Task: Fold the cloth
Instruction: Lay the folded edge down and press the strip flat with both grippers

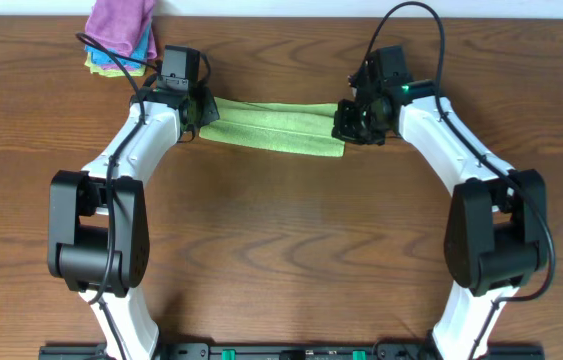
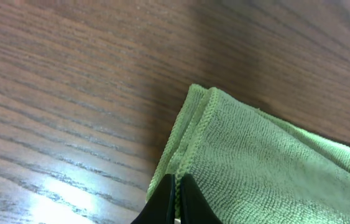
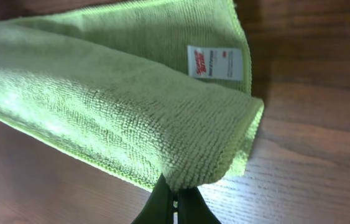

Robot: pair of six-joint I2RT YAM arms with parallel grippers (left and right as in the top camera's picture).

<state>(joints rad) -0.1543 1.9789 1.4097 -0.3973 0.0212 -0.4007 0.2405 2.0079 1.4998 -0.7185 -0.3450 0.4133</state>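
Observation:
The lime-green cloth [image 1: 273, 128] lies stretched as a narrow folded band across the far middle of the table, between my two grippers. My left gripper [image 1: 197, 112] is shut on the cloth's left end; in the left wrist view its fingers [image 2: 176, 190] pinch the stitched edge of the cloth [image 2: 255, 168]. My right gripper [image 1: 353, 124] is shut on the right end; in the right wrist view its fingers [image 3: 175, 196] pinch the folded edge of the cloth [image 3: 100, 106]. The white tag [image 3: 215, 62] shows near the right corner.
A pile of folded cloths, purple [image 1: 121, 22] on top with blue and others under it, sits at the far left edge behind my left arm. The wooden table [image 1: 281, 240] extends toward me. Both arm bases stand at the near edge.

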